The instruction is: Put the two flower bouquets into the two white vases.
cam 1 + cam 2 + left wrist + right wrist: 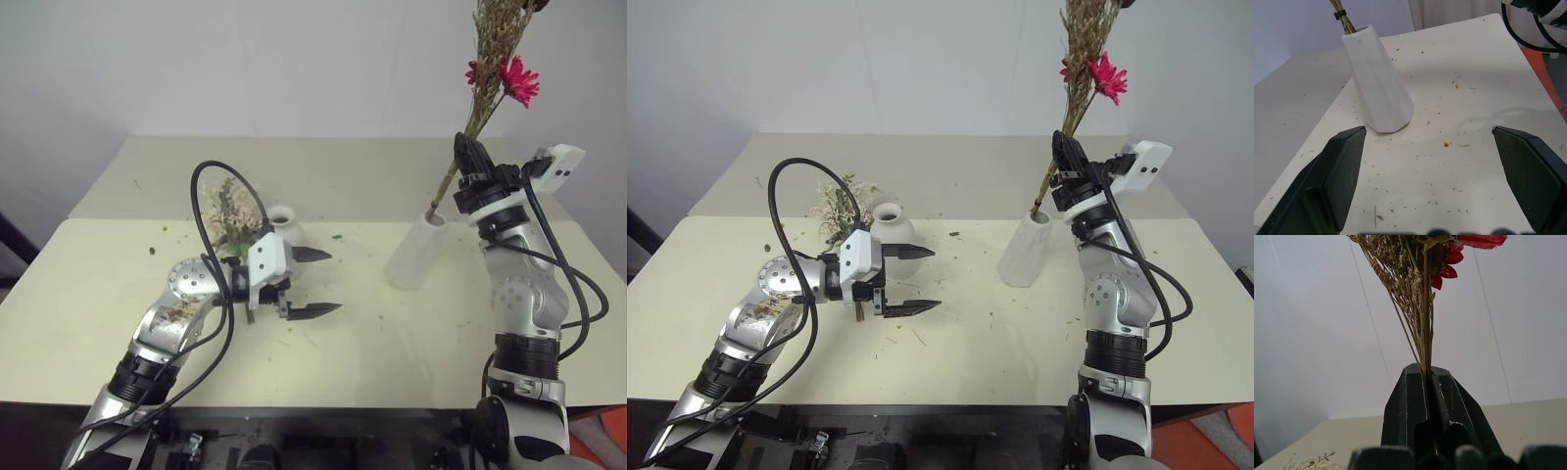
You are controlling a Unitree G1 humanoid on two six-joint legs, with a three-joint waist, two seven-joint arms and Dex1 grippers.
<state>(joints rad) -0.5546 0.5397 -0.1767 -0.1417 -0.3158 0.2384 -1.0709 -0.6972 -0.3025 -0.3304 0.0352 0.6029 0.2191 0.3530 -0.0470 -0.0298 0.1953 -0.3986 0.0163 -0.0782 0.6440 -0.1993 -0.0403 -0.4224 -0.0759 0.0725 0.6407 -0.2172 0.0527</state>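
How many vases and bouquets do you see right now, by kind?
White vases: 2, tall vase and squat vase
Bouquets: 2, dried-grass bouquet and pale bouquet
Total: 4

No text, label, brand, number or sign can be read anywhere in these views.
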